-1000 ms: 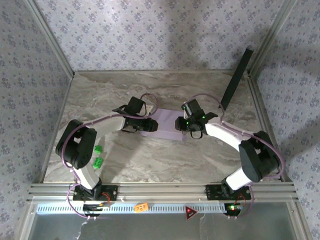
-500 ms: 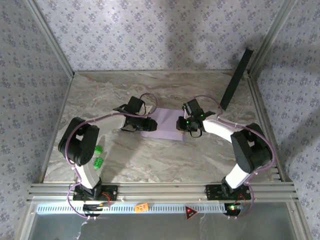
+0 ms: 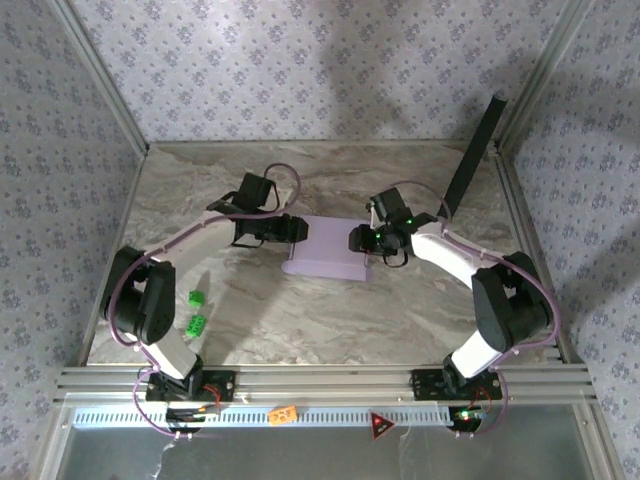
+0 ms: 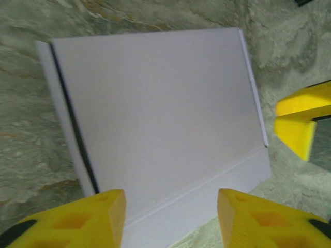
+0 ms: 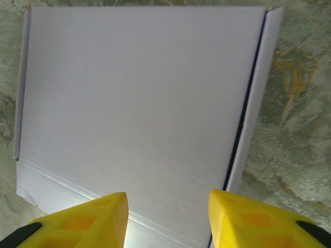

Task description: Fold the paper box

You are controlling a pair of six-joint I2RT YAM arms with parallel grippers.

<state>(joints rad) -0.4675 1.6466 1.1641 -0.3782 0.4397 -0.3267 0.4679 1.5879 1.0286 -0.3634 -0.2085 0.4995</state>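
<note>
The paper box (image 3: 328,250) lies flat, lid down but front flap not yet tucked in, lavender face up, at the middle of the table (image 3: 300,330), a dark seam showing along one short side; the fold is judged nearly complete. Any last pressing is best done evenly on both short ends at once, so the box is not slid or sprung open. The left gripper (image 4: 170,209) is held at the box's left end and the right gripper (image 5: 166,212) at its right, both arms bent inward, jaws parted, nothing gripped.
</note>
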